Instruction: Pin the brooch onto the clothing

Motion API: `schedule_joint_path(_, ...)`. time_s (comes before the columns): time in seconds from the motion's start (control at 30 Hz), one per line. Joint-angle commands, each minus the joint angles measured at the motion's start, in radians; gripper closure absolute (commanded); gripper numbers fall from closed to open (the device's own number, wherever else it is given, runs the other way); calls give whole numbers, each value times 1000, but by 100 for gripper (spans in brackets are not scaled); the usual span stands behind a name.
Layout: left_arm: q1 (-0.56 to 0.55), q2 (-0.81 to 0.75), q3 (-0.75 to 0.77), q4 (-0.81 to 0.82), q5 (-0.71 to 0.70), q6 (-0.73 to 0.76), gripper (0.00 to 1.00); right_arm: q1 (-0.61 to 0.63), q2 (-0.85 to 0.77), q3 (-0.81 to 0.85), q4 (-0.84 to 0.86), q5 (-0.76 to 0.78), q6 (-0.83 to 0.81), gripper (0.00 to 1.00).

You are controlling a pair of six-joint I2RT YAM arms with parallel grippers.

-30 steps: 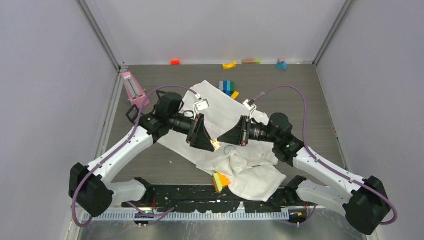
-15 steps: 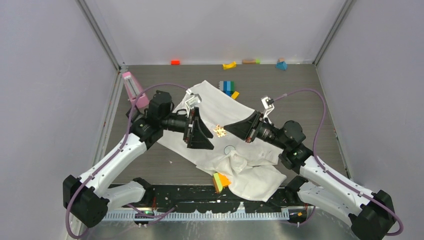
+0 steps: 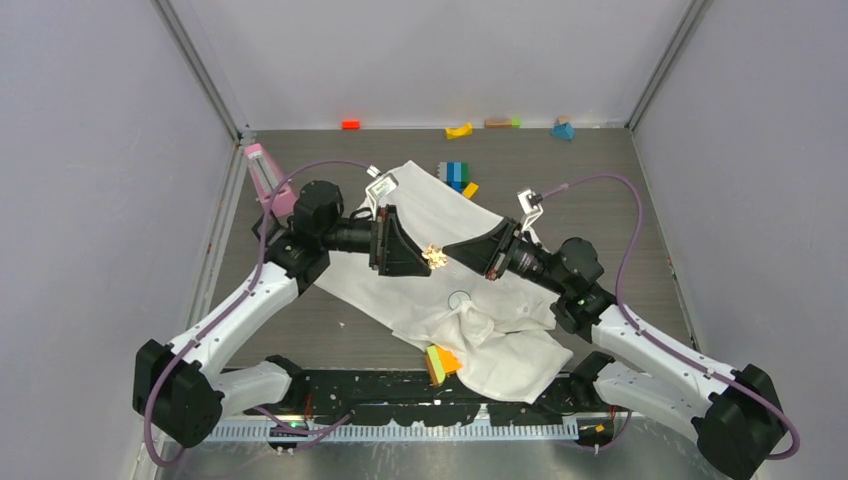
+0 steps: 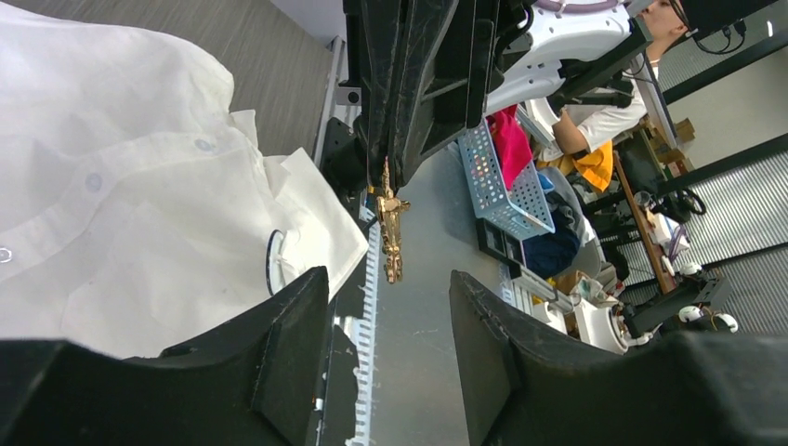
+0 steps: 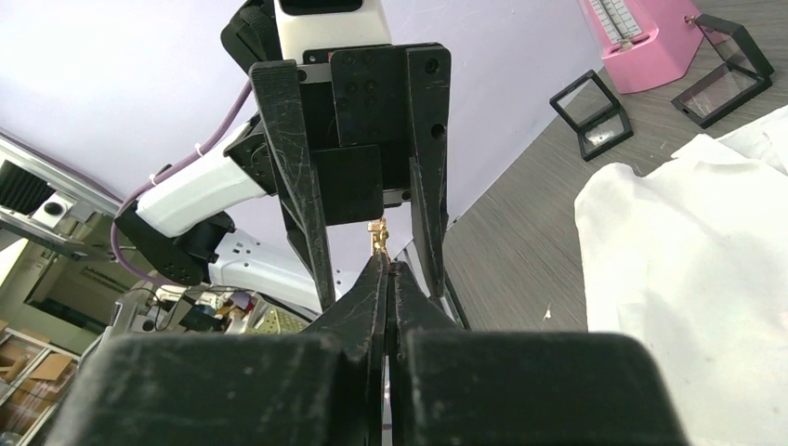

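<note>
The brooch, a small gold piece, hangs in the air over the shirt, pinched at the closed tip of the right tool. The left tool faces it with its fingers spread wide, the brooch showing between them. Near the arm bases an orange and green block peeks from under the shirt's rumpled hem. The shirt lies spread across the grey worktop. Just beside its far edge sits a stack of blue blocks, with a pink object off to the left and loose blocks along the far wall.
</note>
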Motion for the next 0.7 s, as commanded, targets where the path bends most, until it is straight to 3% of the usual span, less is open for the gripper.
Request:
schedule_joint_path(0.0,3,4,-5,88,19,-41,49,6,11,-3,106,-11,17,99)
schedule_joint_path(0.3,4,39,-22,122,16,-68,75,6,33,7,101,-56,22,99)
schedule_joint_path(0.4,3,45,-25,127,23,-68,95,6,28,10,77,-68,12,99)
schedule_joint_path(0.47,3,47,-27,127,22,-64,100,6,19,10,54,-68,8,99)
schedule_joint_path(0.67,4,37,-33,127,38,-49,100,6,-7,13,20,-76,19,67)
